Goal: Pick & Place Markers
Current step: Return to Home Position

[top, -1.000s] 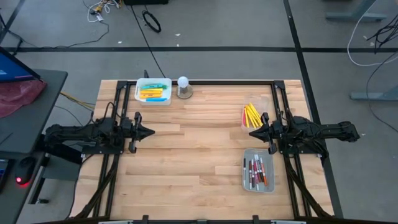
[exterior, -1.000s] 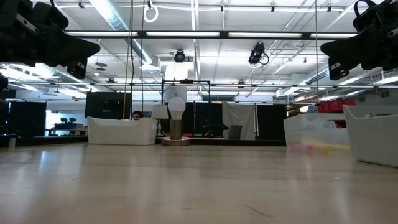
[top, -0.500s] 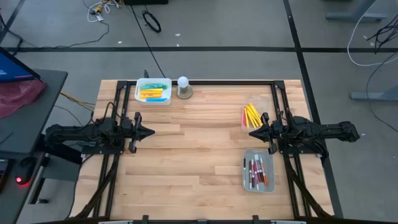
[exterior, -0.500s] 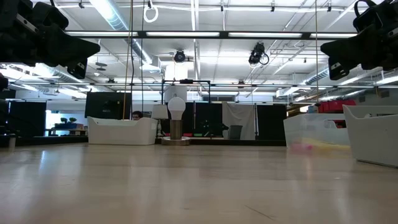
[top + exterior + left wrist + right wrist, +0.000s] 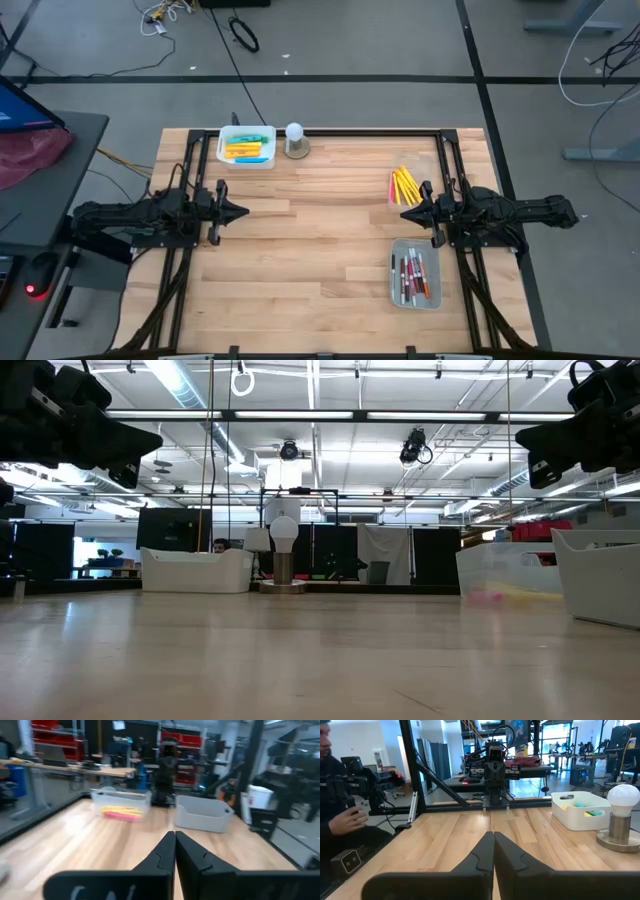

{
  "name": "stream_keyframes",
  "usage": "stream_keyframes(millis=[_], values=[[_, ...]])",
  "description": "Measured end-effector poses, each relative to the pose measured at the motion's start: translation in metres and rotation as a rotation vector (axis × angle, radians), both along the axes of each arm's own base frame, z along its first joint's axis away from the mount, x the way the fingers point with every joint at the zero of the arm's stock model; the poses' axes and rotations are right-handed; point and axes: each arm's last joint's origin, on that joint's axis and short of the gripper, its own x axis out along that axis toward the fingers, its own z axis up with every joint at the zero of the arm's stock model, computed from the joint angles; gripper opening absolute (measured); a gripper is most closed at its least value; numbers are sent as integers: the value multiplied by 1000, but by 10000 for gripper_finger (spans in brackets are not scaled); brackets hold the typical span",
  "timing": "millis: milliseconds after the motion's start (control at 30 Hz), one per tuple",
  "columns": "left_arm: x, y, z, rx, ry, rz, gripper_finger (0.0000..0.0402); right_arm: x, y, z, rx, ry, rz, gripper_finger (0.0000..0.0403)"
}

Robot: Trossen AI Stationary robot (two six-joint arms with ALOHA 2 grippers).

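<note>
Markers lie in three containers. Yellow, blue and green ones fill a white bin (image 5: 247, 146) at the far left. Yellow and pink markers (image 5: 404, 185) sit in a clear bin at the right, and red, white and dark ones lie in a grey tray (image 5: 415, 273) at the near right. My left gripper (image 5: 243, 212) hovers shut at the table's left side, pointing level toward the middle. My right gripper (image 5: 403, 213) hovers shut at the right side, between the clear bin and the tray, facing the left one. Both hold nothing (image 5: 175, 837) (image 5: 493, 837).
A white bulb on a round stand (image 5: 295, 138) stands at the far edge beside the white bin. A black frame (image 5: 440, 160) runs along the table's far, left and right sides. A person (image 5: 340, 815) sits beyond the near side. Bare wood lies between the grippers.
</note>
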Motion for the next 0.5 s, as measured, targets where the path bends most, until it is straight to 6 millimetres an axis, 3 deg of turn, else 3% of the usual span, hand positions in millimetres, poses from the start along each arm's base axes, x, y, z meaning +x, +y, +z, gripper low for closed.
stream_keyframes(millis=[367, 500], values=[[0, 6, -1, 205, 26, 62, 16, 0, 0, 0, 0, 0, 0, 11], [0, 6, -1, 195, 27, 59, 16, 0, 0, 0, 0, 0, 0, 11]])
